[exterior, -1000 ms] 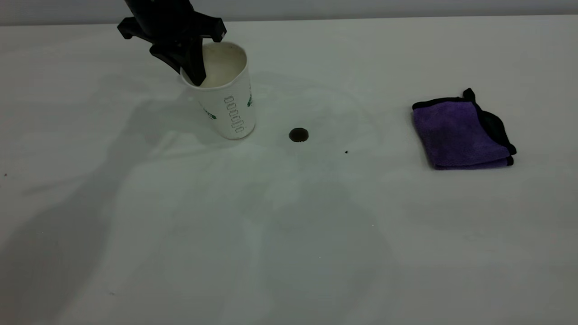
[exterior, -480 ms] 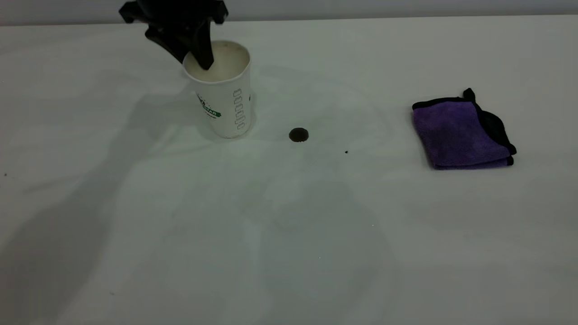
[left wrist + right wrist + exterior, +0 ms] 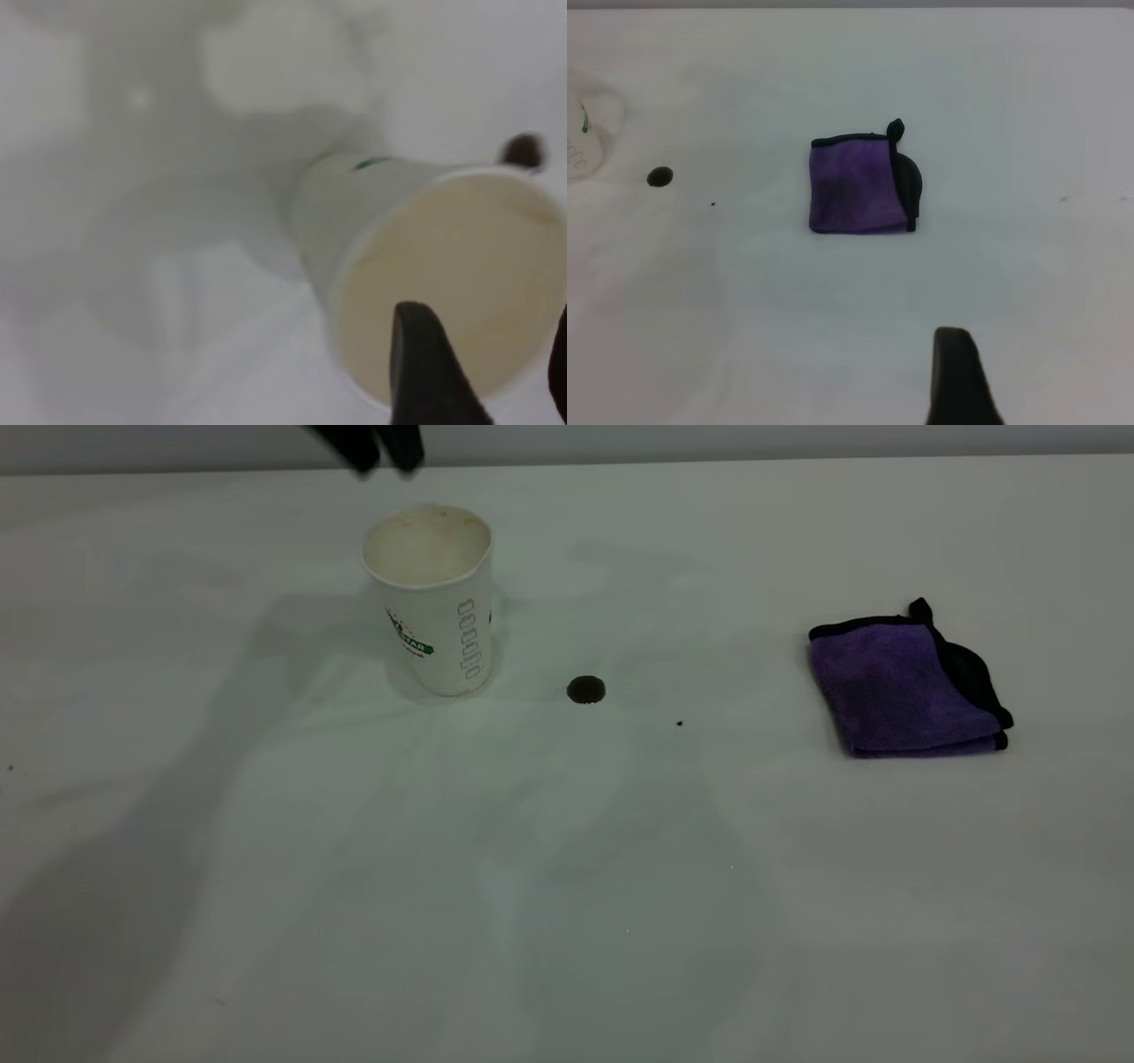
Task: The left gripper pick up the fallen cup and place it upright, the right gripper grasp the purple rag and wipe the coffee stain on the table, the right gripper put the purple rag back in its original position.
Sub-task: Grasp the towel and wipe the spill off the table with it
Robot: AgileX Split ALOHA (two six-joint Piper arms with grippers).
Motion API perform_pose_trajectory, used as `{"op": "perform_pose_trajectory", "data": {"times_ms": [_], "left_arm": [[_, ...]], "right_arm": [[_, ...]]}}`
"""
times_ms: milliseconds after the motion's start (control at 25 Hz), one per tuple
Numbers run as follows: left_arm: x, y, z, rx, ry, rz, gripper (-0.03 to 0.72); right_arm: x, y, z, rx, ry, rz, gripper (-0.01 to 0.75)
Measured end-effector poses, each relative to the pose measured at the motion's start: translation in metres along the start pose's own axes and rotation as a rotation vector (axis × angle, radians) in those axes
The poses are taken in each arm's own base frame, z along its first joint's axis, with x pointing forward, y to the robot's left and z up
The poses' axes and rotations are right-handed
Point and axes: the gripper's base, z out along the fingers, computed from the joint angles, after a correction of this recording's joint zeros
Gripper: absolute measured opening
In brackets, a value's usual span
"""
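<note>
Bare table fills the lower part of the exterior view, with nothing on it near the camera. Farther back, at mid-height, the coffee stain sits a little left of centre with a tiny black speck to its right. The purple rag lies folded well apart at the right side, untouched. The cup stands upright in the upper left, just beside the stain.

Farthest back, at the top edge, the left gripper hangs above the cup with its two fingers apart and nothing between them; the left wrist view shows one finger over the cup's open mouth.

The right gripper shows only in its own wrist view, as one dark finger above the table short of the rag, but it is open.

The main risk, as I judge it, is the wipe. The stain is so close to the cup that a wide sweep of the rag could knock it over. A shallow pinch on the folded rag could also lift only the top layer and let it unfold.
</note>
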Motion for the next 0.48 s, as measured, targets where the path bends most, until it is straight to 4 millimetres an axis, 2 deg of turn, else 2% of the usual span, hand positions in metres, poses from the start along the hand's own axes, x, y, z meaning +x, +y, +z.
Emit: {"op": "perform_pose_trajectory", "data": {"times_ms": [120,280,480], "left_arm": [[-0.002,-0.015,-0.048,0.017,-0.053,0.009,0.384],[0.007,-0.036,-0.121,0.014,-0.159,0.020,0.386],[0.036,-0.065,-0.219,0.000,-0.367,0.039,0.386]], "right_arm": [[0.000,0.000,0.000,0.000,0.000,0.000,0.520],[0.000,0.000,0.000,0.000,0.000,0.000,0.520],[0.000,0.000,0.000,0.000,0.000,0.000,0.520]]}}
